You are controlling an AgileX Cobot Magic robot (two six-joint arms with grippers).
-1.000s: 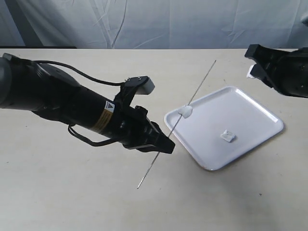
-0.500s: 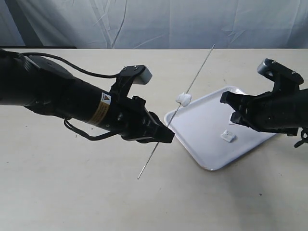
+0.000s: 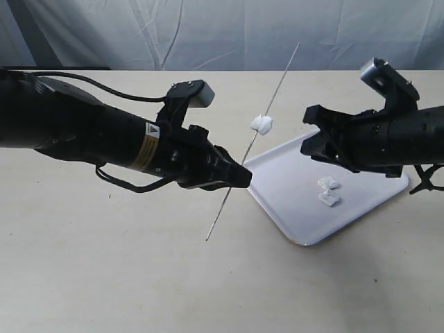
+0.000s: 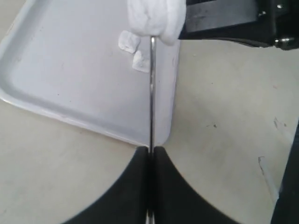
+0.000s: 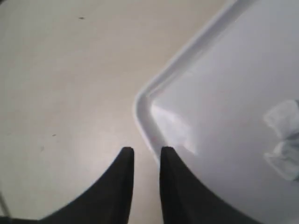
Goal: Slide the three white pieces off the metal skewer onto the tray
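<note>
My left gripper [image 3: 239,177] [image 4: 150,148] is shut on the thin metal skewer [image 3: 274,87] [image 4: 151,93] and holds it slanted above the table. One white piece [image 3: 261,124] [image 4: 156,16] sits on the skewer, up in the air near the tray's left corner. Two more white pieces [image 3: 327,191] [image 4: 133,50] [image 5: 284,135] lie on the white tray [image 3: 368,163] [image 4: 70,70] [image 5: 140,100]. My right gripper [image 3: 306,132] [image 5: 146,150] is open and holds nothing. It hovers over the tray's left part, just right of the piece on the skewer and apart from it.
The tan table [image 3: 104,277] spreads around the tray. A grey cloth backdrop [image 3: 222,28] hangs behind the far edge. Both black arms cross the middle of the scene, the left one [image 3: 83,135] well above the table.
My right gripper has swung in from the far right towards the skewer. A second white piece now lies on the tray. The left gripper lifted the skewer slightly.
</note>
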